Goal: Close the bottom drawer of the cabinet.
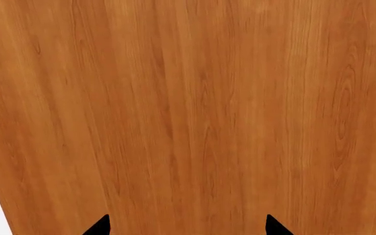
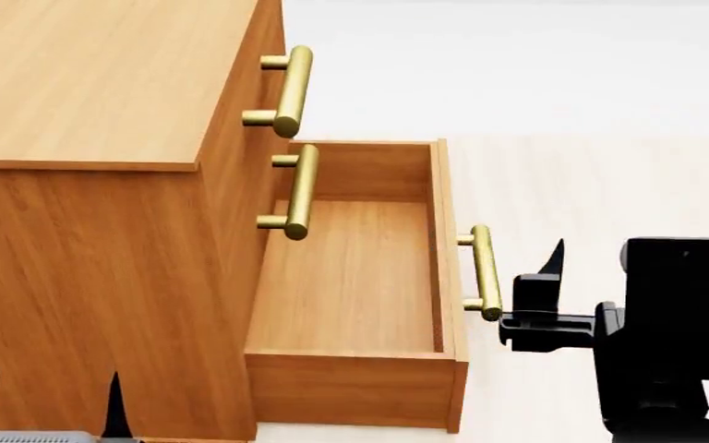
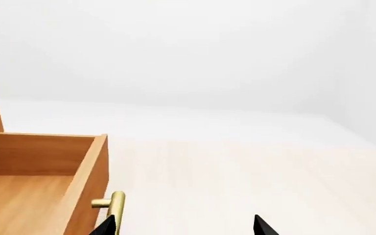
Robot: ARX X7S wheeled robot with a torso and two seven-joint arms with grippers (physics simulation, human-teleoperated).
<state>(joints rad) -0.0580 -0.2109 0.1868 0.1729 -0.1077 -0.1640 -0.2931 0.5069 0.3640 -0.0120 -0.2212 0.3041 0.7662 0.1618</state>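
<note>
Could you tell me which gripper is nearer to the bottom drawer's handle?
The right gripper, just beside the handle, not visibly touching. The left gripper is off at the cabinet's side panel.

Cabinet [image 2: 84, 258]: orange-brown wood, grain seen plainly, smooth satin finish. Bottom drawer [image 2: 354, 277]: same wood inside and out, grain running lengthwise. Handles [image 2: 486, 272]: brass-coloured metal, smooth, soft sheen. Floor [image 2: 601, 185]: plain white, matt, no grain. Right gripper [image 2: 539, 295]: black, matt, plastic-like.
</note>
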